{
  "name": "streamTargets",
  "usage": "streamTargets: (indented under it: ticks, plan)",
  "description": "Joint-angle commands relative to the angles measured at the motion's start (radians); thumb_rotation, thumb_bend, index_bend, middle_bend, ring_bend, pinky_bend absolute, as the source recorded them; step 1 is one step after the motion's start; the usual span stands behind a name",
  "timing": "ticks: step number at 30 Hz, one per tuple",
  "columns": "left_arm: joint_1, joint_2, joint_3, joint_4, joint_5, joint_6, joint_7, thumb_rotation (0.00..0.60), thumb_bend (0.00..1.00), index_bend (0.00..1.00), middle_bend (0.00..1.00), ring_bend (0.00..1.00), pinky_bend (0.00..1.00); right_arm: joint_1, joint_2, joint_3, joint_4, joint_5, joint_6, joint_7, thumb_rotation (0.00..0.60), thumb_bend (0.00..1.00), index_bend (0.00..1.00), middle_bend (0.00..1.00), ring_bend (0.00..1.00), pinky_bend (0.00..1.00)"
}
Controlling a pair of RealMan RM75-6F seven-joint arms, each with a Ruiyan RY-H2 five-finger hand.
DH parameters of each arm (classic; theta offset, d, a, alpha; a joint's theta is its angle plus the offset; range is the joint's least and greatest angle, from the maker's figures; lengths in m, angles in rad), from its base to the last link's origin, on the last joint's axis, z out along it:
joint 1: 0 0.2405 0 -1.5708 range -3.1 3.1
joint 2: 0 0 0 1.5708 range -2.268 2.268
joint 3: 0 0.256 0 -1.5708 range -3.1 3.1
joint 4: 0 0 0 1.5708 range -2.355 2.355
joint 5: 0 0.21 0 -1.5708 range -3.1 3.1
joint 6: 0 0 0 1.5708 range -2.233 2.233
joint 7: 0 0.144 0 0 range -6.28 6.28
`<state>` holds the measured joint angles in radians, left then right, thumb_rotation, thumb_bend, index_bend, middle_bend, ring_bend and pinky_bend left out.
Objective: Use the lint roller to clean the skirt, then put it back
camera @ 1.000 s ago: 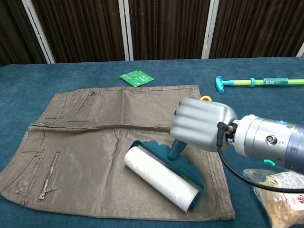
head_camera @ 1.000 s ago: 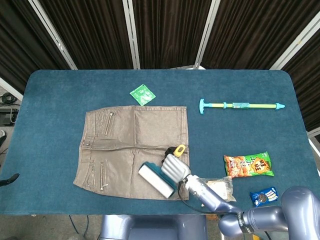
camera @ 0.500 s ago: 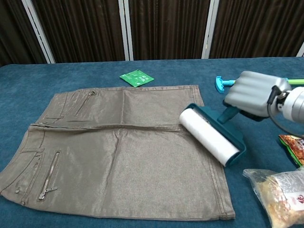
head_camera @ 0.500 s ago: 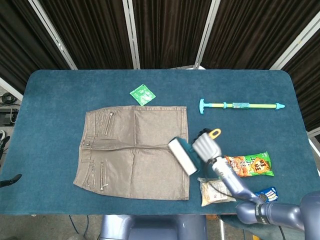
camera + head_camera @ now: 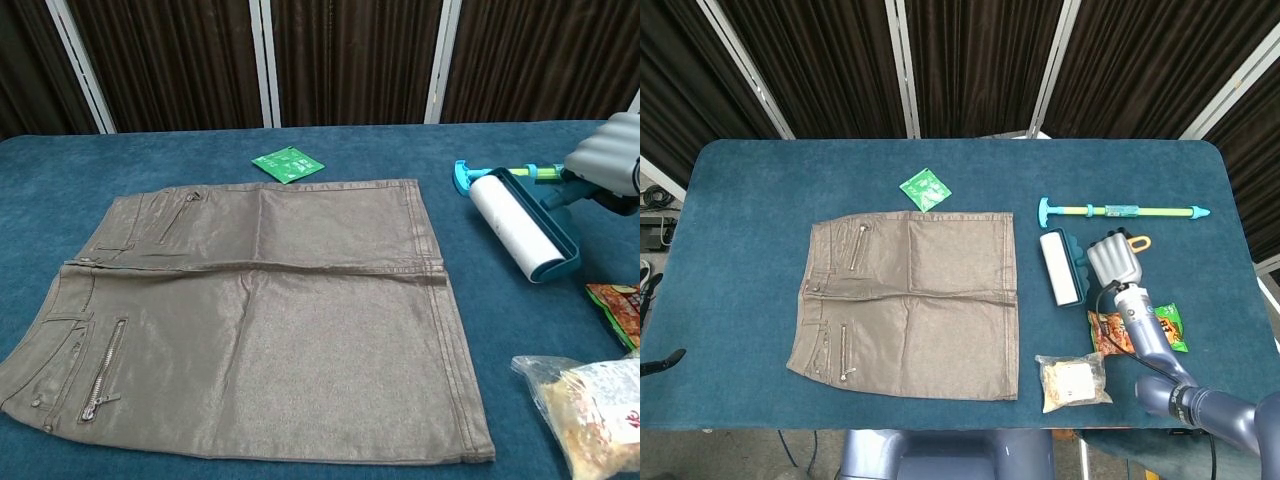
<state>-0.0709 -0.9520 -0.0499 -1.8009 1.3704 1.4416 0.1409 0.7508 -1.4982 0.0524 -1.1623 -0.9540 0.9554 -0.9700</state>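
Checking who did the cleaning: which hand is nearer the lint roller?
Right. The right hand grips the lint roller, just right of the skirt. The left hand is not in view.

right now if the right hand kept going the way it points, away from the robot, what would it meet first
Most likely the long green pump toy, which lies across the table just beyond the right hand. The hand holds the lint roller beside the skirt. The hand's height is unclear, so it might pass over.

skirt (image 5: 912, 300): taupe, faintly shiny, spread flat on my blue table, waistband to my left, zips along that side.
lint roller (image 5: 1061, 267): white roll in a teal frame, just right of the skirt's upper edge and off the fabric, its handle gripped in my right hand (image 5: 1113, 260).
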Motion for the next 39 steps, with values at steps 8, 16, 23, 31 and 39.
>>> streamTargets:
  ticks: [8, 16, 23, 31, 39]
  plan:
    - [-0.002, 0.002, -0.002, -0.001, -0.008, -0.006, -0.002, 0.600, 0.00, 0.00, 0.00, 0.00, 0.00, -0.010, -0.042, 0.020, 0.024, 0.057, -0.015, 0.006, 0.600, 0.00, 0.00, 0.08, 0.06, 0.19]
    - [0.007, 0.024, 0.003, -0.009, 0.012, 0.007, -0.044, 0.600, 0.00, 0.00, 0.00, 0.00, 0.00, -0.053, 0.092, 0.044, -0.185, 0.027, 0.108, 0.040, 0.600, 0.00, 0.00, 0.01, 0.00, 0.07]
    - [0.018, 0.034, 0.001, 0.004, 0.048, 0.039, -0.101, 0.600, 0.00, 0.00, 0.00, 0.00, 0.00, -0.174, 0.256, 0.028, -0.387, -0.132, 0.259, 0.280, 0.600, 0.00, 0.00, 0.01, 0.00, 0.00]
    - [0.025, 0.002, 0.006, 0.065, 0.115, 0.085, -0.130, 0.600, 0.00, 0.00, 0.00, 0.00, 0.00, -0.353, 0.342, -0.016, -0.433, -0.341, 0.450, 0.694, 0.600, 0.00, 0.00, 0.00, 0.00, 0.00]
    - [0.037, 0.019, 0.013, 0.078, 0.124, 0.093, -0.186, 0.600, 0.00, 0.00, 0.00, 0.00, 0.00, -0.486, 0.408, -0.066, -0.498, -0.449, 0.571, 0.843, 0.600, 0.00, 0.00, 0.00, 0.00, 0.00]
